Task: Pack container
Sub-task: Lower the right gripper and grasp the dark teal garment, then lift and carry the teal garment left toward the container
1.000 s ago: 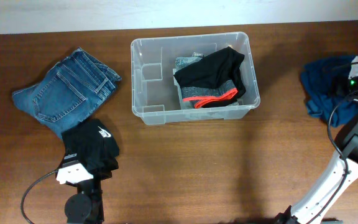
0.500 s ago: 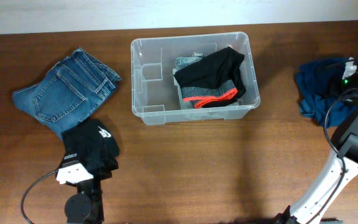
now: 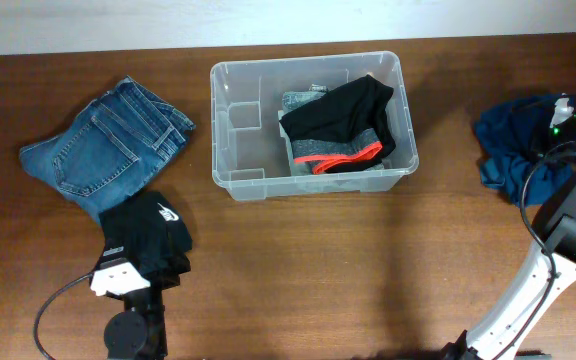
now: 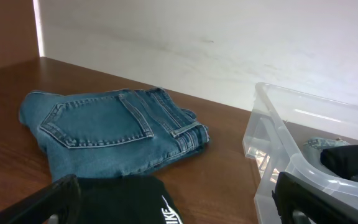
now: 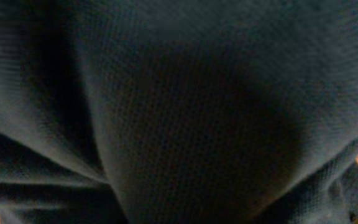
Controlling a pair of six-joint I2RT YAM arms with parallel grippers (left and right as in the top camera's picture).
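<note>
Step in hand, prob.: R arm grabbing the next item to pack. The right claw [image 3: 566, 120] is down on the crumpled blue garment [image 3: 508, 145] at 3 o'clock on the table. Its wrist cam shows only dark knit cloth w/ no fingers visible, so can't tell if it's pinching the cloth or not. The container [image 3: 230, 150] sits at 12 o'clock, well apart from that arm. Its right half holds black shorts [image 3: 343, 115] w/ orange trim on a grey piece, and its left half is bare. The left claw [image 4: 173, 196] is spread wide and holds nothing, low over a black top [image 3: 153, 225] at 8 o'clock, w/ jeans [image 3: 103, 145] at 10. Next move needs a firm pinch, a high lift, then a carry left over the rim. Loose cloth may trail & snag.
</note>
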